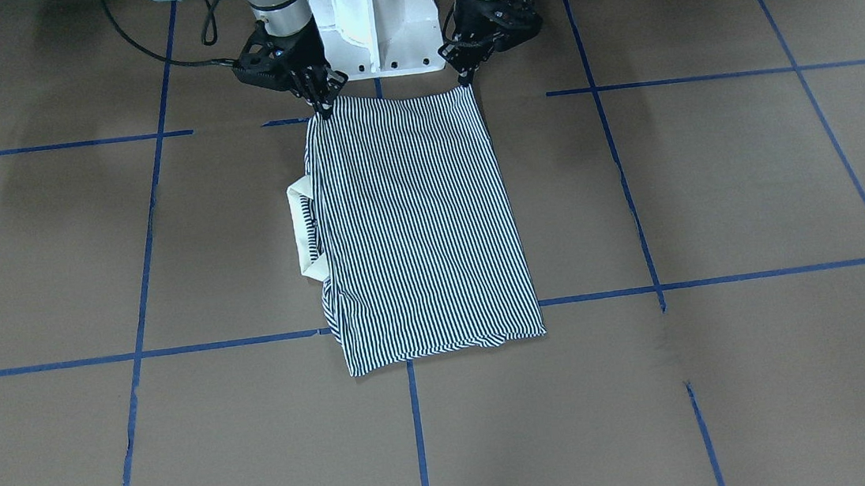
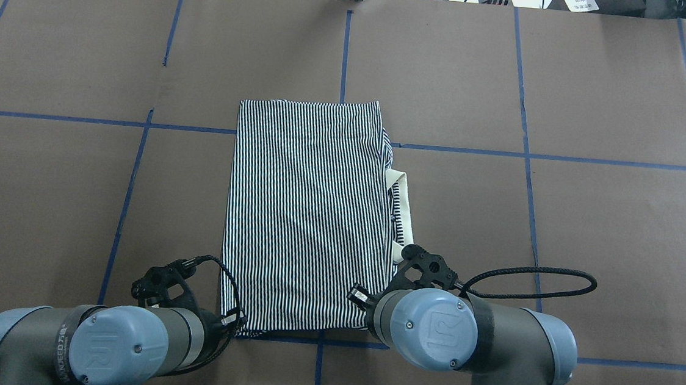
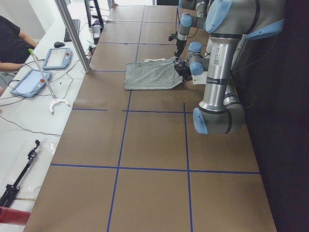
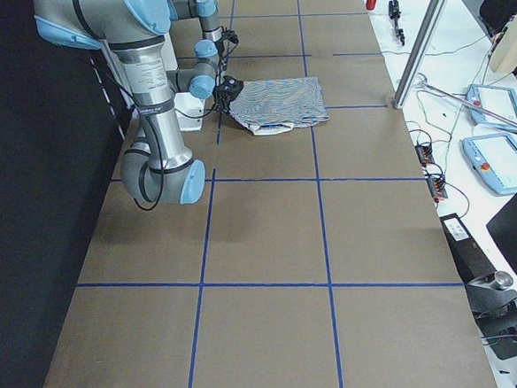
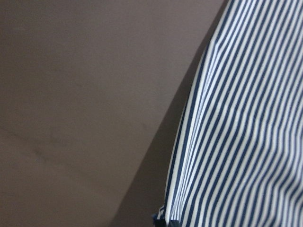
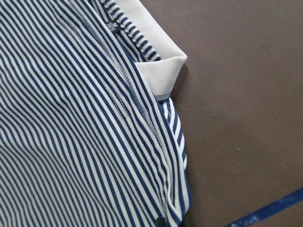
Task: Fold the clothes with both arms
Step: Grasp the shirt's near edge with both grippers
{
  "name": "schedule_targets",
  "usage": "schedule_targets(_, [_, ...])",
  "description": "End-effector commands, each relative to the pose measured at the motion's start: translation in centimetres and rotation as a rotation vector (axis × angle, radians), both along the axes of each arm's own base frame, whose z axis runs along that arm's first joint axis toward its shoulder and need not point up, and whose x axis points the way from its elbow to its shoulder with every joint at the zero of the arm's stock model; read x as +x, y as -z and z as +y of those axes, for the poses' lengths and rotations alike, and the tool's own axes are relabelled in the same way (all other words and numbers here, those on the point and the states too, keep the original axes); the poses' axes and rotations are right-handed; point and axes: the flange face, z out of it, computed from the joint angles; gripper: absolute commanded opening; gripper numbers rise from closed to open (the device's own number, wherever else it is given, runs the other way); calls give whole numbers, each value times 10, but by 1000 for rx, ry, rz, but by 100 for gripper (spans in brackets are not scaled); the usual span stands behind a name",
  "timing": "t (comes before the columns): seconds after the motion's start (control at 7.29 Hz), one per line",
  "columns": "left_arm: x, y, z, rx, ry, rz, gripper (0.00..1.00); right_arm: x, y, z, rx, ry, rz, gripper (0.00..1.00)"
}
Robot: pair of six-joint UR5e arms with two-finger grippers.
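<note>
The polo shirt (image 1: 419,228) lies in the middle of the table (image 1: 712,184), just before the robot. It is folded into one long rectangle, and its thin navy-and-white stripes run along the length. The cream collar (image 1: 302,228) comes out from under the folded edge on the robot's right side, and in the right wrist view one corner of it is turned up. The far short edge of the shirt lies flat on the table, a little uneven. It reaches just over one of the blue tape lines (image 1: 722,279) that divide the brown surface into squares.

The near short edge is at the robot. The right pincer (image 1: 324,104) is closed on the near corner on the collar side, with the striped cloth gathered between its fingertips. The left pincer (image 1: 466,79) is closed on the other near corner, and the cloth there rises to a small point. Both pincers point down, close to the table, and the edge between them hangs almost straight.

The white pedestal (image 1: 375,18) stands directly behind this edge, between the two arms. A black cable (image 2: 532,275) makes a loop beside the right arm (image 2: 478,338). The left arm (image 2: 92,344) comes in low from the other side.
</note>
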Motion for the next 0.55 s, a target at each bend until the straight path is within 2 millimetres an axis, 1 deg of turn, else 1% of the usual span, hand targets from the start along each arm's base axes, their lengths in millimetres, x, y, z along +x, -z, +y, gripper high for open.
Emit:
schedule_targets(0.0, [-7,40,-26,96,-18,-11,0,28,30,-15,3,-39,7,0])
schedule_targets(0.14, [-27,59,-70,117,52,3,0,36,34,-45,16,-87,4,0])
schedule_targets(0.27, [-40,61,-93,194,42,-13,0,30,40,-82,29,-133,20,0])
schedule_targets(0.41, [-58,68,-133,270,65,-35,0,28,49,-125,43,-179,38,0])
